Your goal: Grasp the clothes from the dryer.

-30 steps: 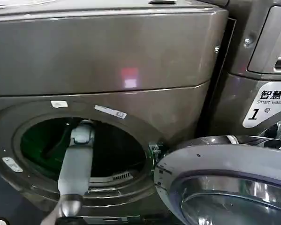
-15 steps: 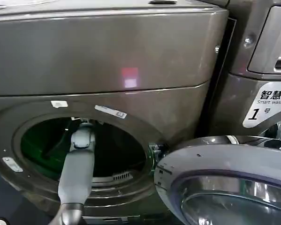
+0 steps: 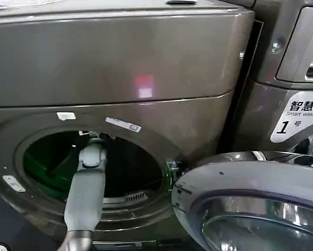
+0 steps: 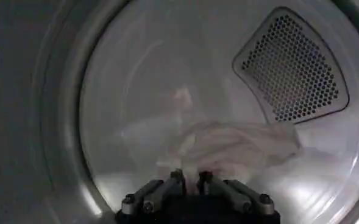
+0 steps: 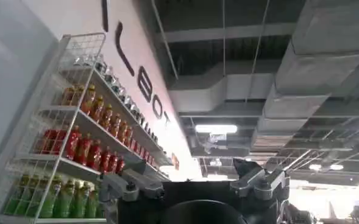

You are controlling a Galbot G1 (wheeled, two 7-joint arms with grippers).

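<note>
dryer (image 3: 119, 63) fills head view, door (image 3: 250, 204) swung open at right. left arm reaches through the porthole into the drum (image 4: 124, 79). clothes (image 4: 228, 149) lie bunched on drum floor under the perforated vent (image 4: 292, 67). left claw (image 4: 190, 178) closed, tips at the fabric edge, grip unclear. right claw (image 5: 194, 182) open, pointing up at ceiling

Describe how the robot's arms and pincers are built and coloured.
The left arm is a smooth pale-grey tube ending in a rounded wrist joint. The left pincer has dark, slim metal fingers with round bolts on a black base. The right pincer has grey metal finger links with bolts on a black body.
</note>
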